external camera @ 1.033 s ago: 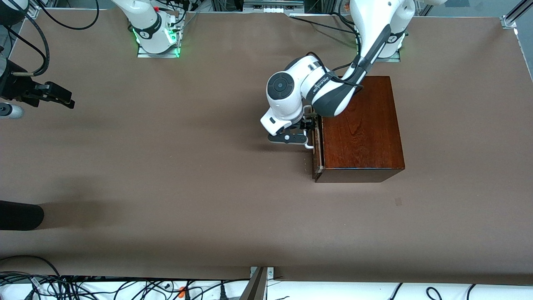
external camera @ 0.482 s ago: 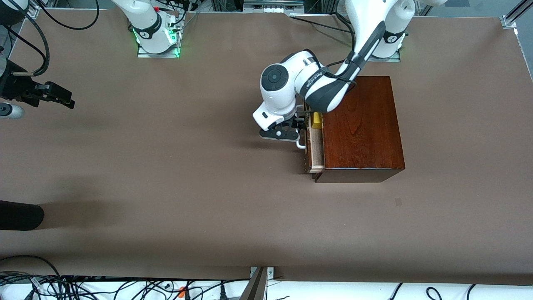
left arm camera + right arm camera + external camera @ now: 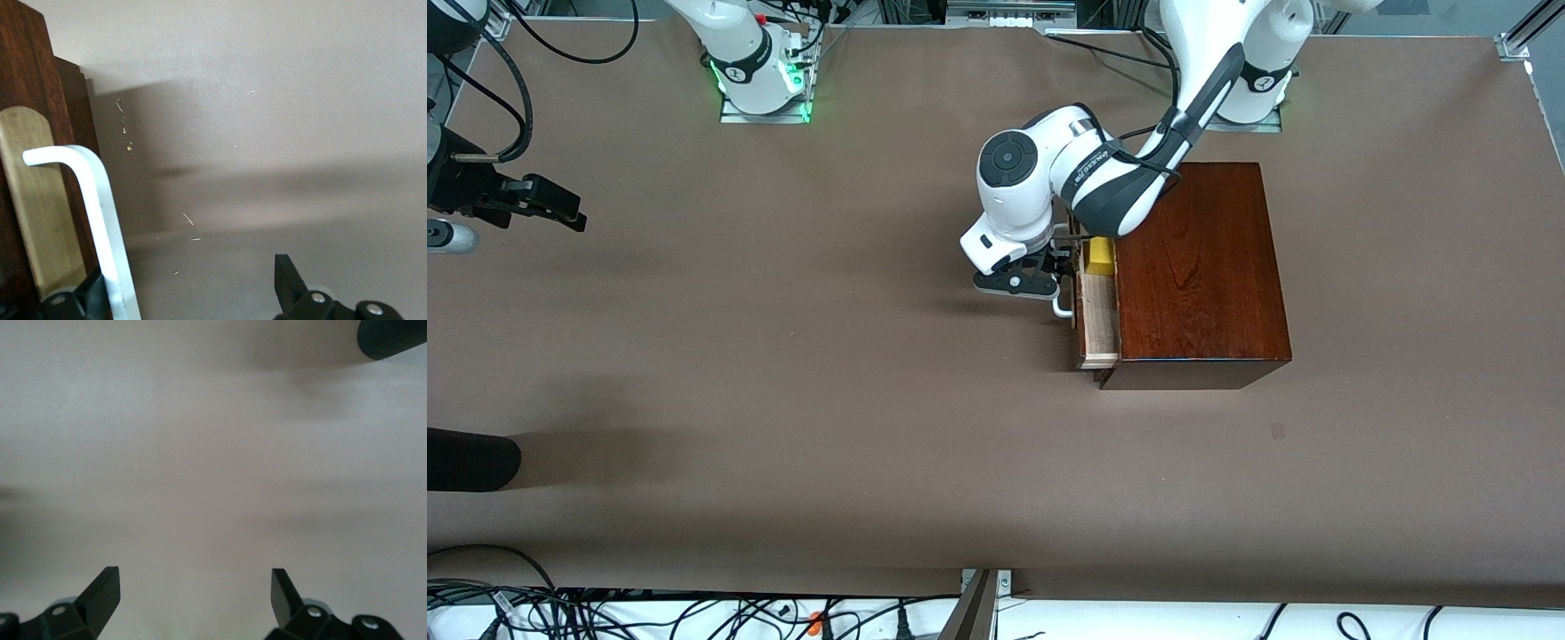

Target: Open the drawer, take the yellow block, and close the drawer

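Note:
The dark reddish-brown wooden box stands toward the left arm's end of the table. Its drawer is slid partly out, and the pale wood inside shows. The yellow block lies in the drawer, at the end farther from the front camera. My left gripper is open at the white U-shaped handle. In the left wrist view, the handle runs between the fingers of the left gripper, close against one finger. My right gripper waits open and empty over bare table.
A black rounded object lies at the right arm's end of the table, nearer the front camera; it also shows in the right wrist view. The brown table top spreads wide between the box and the right gripper.
The drawer has slid out of the box toward the right arm's end, with my left gripper moving along at its handle. The yellow block has come into view. The right arm has not moved.

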Robot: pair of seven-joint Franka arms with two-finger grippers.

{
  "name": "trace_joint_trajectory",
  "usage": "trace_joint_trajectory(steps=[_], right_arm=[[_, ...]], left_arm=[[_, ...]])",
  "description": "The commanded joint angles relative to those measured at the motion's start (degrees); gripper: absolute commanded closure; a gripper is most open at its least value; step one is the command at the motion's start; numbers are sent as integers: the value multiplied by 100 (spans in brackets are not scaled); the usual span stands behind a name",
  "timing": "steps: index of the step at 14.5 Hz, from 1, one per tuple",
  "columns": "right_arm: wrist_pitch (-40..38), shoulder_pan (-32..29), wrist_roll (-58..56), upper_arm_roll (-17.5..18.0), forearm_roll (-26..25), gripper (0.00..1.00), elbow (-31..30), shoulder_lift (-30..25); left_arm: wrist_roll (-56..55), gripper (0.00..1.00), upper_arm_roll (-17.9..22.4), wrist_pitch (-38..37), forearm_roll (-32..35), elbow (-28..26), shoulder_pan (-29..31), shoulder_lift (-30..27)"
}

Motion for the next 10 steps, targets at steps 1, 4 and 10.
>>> trace_joint_trajectory(steps=[1,4,10], right_arm=[[-64,-71,-83,50,92,0,52,8],[-64,-71,-83,50,92,0,52,8],[-56,-71,-83,50,92,0,52,8]], left_arm=[[-30,0,-53,640,-475,613,-109,445],[-30,0,-53,640,-485,614,-109,463],[-170,0,-61,640,-493,640,-118,420]])
